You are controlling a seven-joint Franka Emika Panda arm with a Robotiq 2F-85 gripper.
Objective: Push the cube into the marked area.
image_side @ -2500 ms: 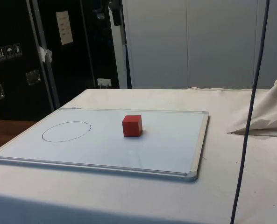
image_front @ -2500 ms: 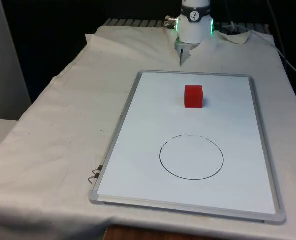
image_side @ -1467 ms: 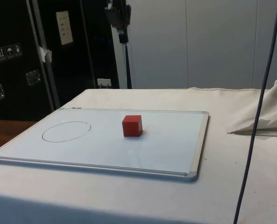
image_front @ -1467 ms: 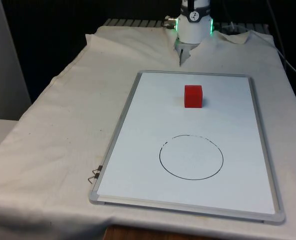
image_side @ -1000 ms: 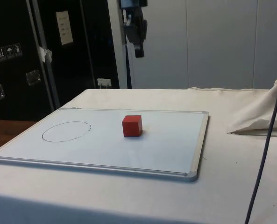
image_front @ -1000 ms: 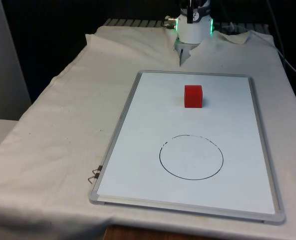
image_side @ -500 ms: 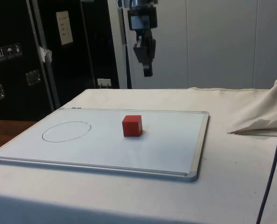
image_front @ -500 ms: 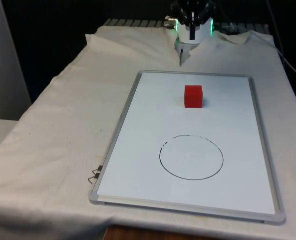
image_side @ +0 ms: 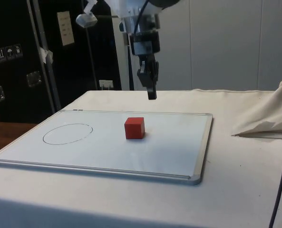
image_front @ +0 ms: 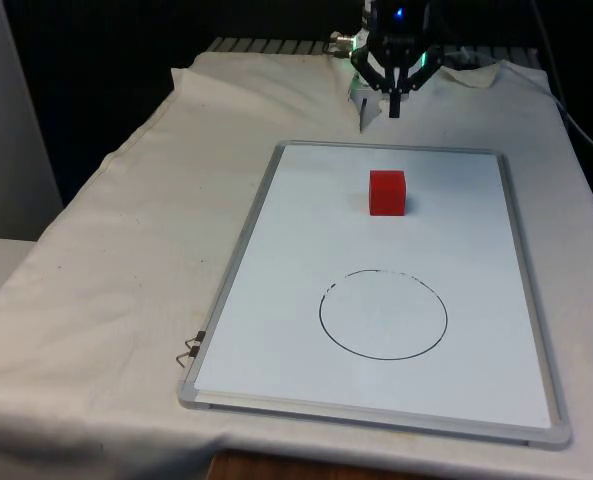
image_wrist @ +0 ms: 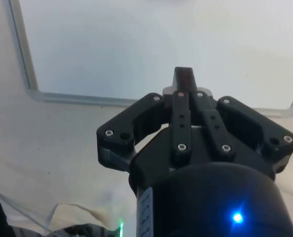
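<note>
On the white-clothed table (image_front: 126,260) lies a flat whiteboard (image_front: 286,260) with a thin metal frame, its long edges running away toward the far end. Near the board's far end, roughly midway between its two long edges, sits a small red cube (image_front: 387,192); in the side view the cube (image_side: 134,128) stands square on the board with bare white surface on every side of it. A black hand-drawn circle (image_front: 383,313) marks the board's nearer half, well apart from the cube, with open board between the two and nothing standing in that stretch. The circle is slightly uneven, with a broken line along its far side. The cube is a plain, solid red block with sharp corners, a lighter top face and darker sides, and it rests flat rather than tilted.

The black gripper (image_front: 394,108) hangs in the air above the board's far edge, beyond the cube and not touching it. In the side view the gripper (image_side: 151,94) points straight down, clear above the cube's height. In the wrist view its two fingers (image_wrist: 184,79) are pressed together into one narrow tip over the board's frame
</note>
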